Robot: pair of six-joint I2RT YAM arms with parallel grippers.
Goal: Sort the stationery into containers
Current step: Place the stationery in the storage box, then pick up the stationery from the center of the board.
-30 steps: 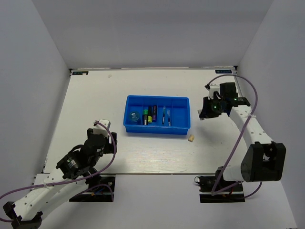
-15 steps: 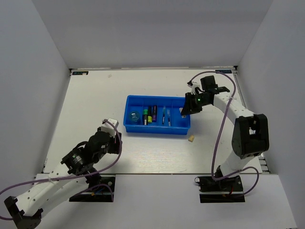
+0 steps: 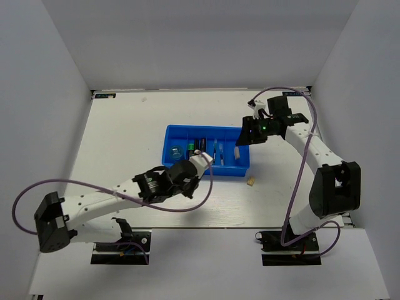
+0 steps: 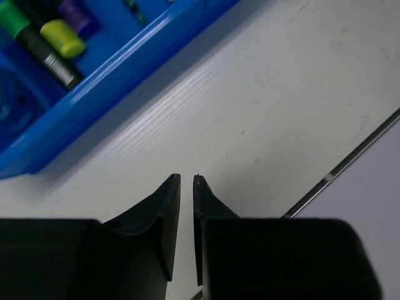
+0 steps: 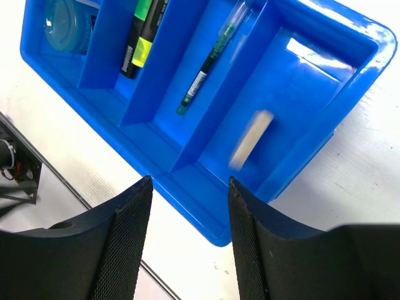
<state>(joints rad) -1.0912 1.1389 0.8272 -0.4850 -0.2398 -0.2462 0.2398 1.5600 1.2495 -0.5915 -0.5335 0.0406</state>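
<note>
**Top external view.** The blue tray [image 3: 206, 127] sits mid-table. The right gripper [image 3: 242, 139] hangs over its right-hand end compartment, with a white eraser [image 3: 237, 152] just below the jaws. A beige eraser [image 3: 250, 182] lies on the table [image 3: 125, 125] just beside the tray's near right corner, outside it. The left gripper [image 3: 205, 160] is at the tray's near wall.

Tray contents, left to right:
- a bluish round piece [image 3: 176, 151]
- a yellow-black highlighter [image 3: 196, 150] and a purple-black marker [image 3: 202, 149]
- a green pen [image 3: 214, 152] and a dark blue pen [image 3: 221, 152]
- the white eraser

**Left wrist view.** The jaws are clenched to a thin slit with nothing between them, over bare table beside the tray wall.

**Right wrist view.** The jaws stand released and wide. The white eraser is blurred and clear of both fingers, inside the end compartment. Whether it rests on the floor cannot be told.

**Step in hand.** Judged to be the deposit of the white eraser. The beige eraser appears to be the only item outside the tray. Picking it up calls for open jaws lowered squarely over a very small piece.
</note>
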